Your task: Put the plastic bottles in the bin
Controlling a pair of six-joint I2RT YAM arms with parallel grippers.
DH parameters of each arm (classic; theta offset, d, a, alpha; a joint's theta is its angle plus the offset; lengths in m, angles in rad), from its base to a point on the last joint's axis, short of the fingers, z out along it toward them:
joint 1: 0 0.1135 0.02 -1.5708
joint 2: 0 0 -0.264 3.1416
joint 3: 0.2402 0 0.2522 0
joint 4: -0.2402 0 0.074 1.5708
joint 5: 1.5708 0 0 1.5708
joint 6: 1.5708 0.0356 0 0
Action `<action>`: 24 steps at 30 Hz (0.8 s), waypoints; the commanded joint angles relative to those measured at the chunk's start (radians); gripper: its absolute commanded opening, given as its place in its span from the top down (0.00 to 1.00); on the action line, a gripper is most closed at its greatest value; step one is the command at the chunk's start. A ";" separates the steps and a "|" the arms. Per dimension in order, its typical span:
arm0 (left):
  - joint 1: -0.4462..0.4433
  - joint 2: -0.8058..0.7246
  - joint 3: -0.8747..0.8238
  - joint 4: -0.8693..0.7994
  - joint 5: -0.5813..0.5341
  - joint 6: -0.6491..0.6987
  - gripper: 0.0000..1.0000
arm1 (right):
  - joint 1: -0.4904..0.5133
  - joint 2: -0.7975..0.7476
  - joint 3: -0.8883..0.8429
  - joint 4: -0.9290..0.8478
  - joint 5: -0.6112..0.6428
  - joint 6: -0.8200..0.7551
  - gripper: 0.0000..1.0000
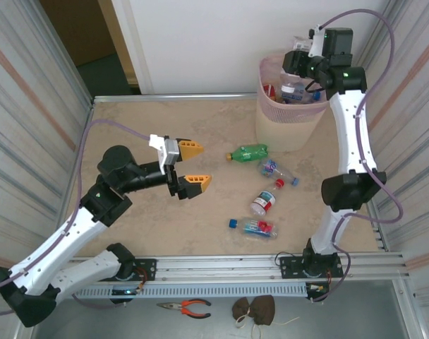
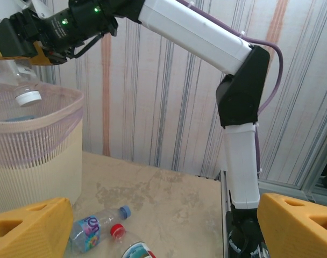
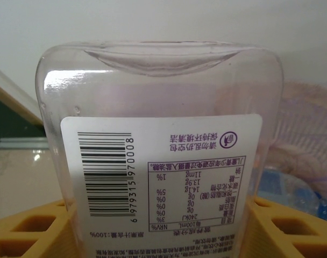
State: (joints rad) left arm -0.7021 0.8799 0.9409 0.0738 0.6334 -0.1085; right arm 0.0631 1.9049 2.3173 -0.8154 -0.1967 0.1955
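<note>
Clear bottle (image 3: 161, 150), white barcode label, held by right gripper (image 3: 161, 236) over bin (image 1: 285, 131).

Four plastic bottles (image 1: 248, 152) are lying around three o'clock; a fifth bottle (image 1: 294, 90) is hanging over the single bin (image 1: 288, 131) at one o'clock; one pair of pliers (image 1: 186, 306) is lying at six o'clock.

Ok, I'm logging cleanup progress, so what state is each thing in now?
left gripper, open, empty, above the table.
right gripper, shut on the held bottle, above the bin.
held bottle, clear, cap pointing down.
bin, upright, some bottles inside.
green bottle, lying on its side.
red-capped bottle, lying on its side.
far blue-capped bottle, lying down.
near blue-capped bottle, lying down.
</note>
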 commanded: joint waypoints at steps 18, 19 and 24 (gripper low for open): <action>0.004 0.050 -0.030 0.009 -0.008 -0.020 0.12 | 0.022 0.252 0.119 -0.254 -0.168 -0.067 0.46; 0.004 0.049 -0.031 0.009 -0.009 -0.020 0.12 | 0.022 0.255 0.121 -0.252 -0.164 -0.062 0.42; 0.004 0.051 -0.035 0.016 -0.012 -0.027 0.12 | 0.021 0.227 0.138 -0.239 -0.139 -0.050 0.31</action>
State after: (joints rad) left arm -0.7017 0.9321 0.9154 0.0742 0.6300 -0.1230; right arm 0.0784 2.1559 2.4062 -1.0424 -0.3332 0.1467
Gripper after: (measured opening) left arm 0.884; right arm 0.681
